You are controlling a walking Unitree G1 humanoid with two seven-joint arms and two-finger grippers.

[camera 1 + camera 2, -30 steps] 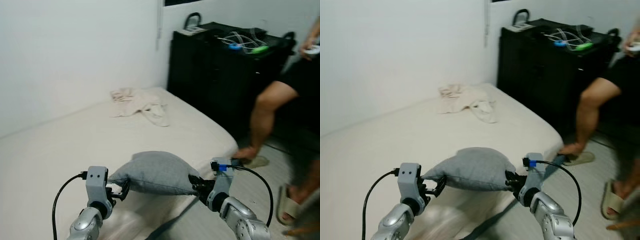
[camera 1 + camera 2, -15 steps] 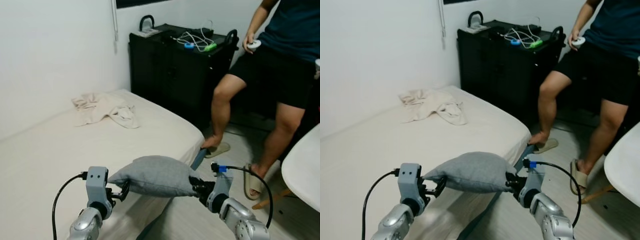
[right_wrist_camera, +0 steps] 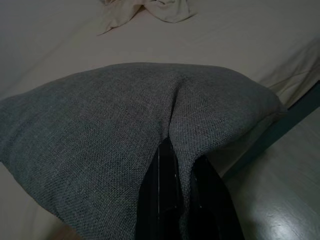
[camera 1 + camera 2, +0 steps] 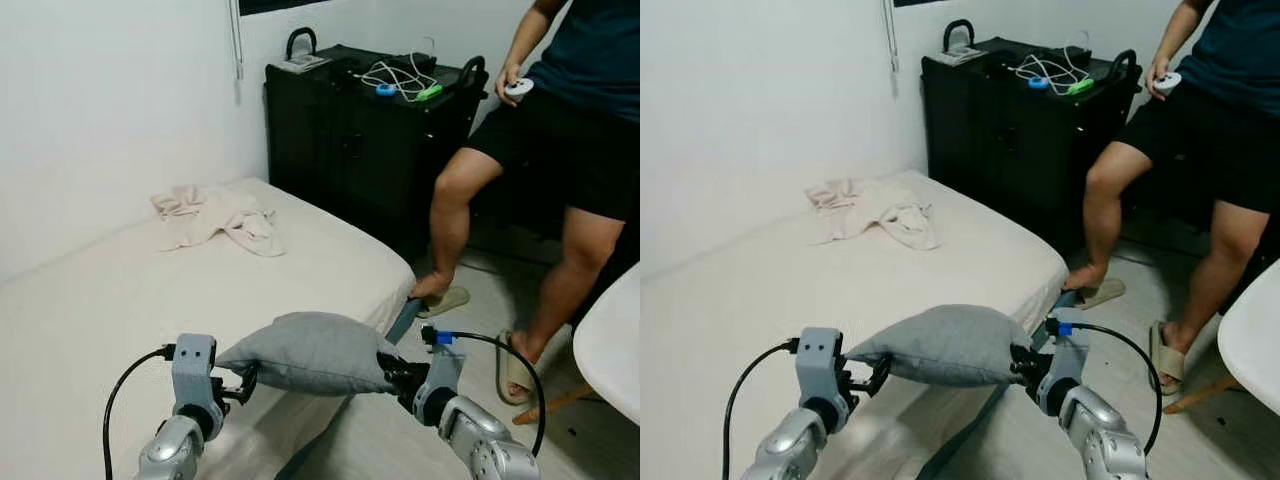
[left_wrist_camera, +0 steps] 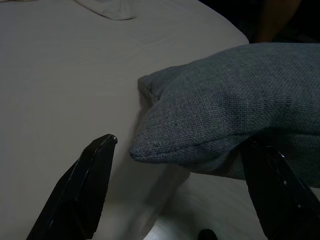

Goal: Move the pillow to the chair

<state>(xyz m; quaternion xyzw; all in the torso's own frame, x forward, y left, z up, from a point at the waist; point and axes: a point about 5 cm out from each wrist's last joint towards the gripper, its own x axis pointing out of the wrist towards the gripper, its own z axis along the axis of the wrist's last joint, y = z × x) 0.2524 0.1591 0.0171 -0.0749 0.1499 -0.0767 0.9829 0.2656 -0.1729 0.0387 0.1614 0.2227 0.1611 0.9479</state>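
The grey pillow (image 4: 312, 352) is up in the air between both arms, hanging across the side edge of the bed (image 4: 120, 290), with only its right part over the floor. The right pincer (image 3: 182, 197) has its black fingers pinched tight on a fold of fabric at the pillow's right end, and you can see the cloth bunch around them in the right wrist view. The left pincer (image 5: 175, 192) is a different story: its fingers stand wide apart on either side of the pillow's left corner, and I can't say they are pressing on it at all. It looks a light, soft thing, sagging a little at the ends, with a coarse weave that should give the fingers plenty of bite; the seams and corners are the places to hold, since the plump middle would only squash away. With one end pinched, a swing could let the loose end droop. The white chair (image 4: 610, 345) peeks in at the right edge, well apart from the pillow. A person (image 4: 545, 150) stands by the black cabinet (image 4: 370, 140), and a crumpled cloth (image 4: 215, 215) lies far up the bed. Compared with half a second ago, the view has slid a touch leftward, with less chair showing; the pillow sits the same between the arms.
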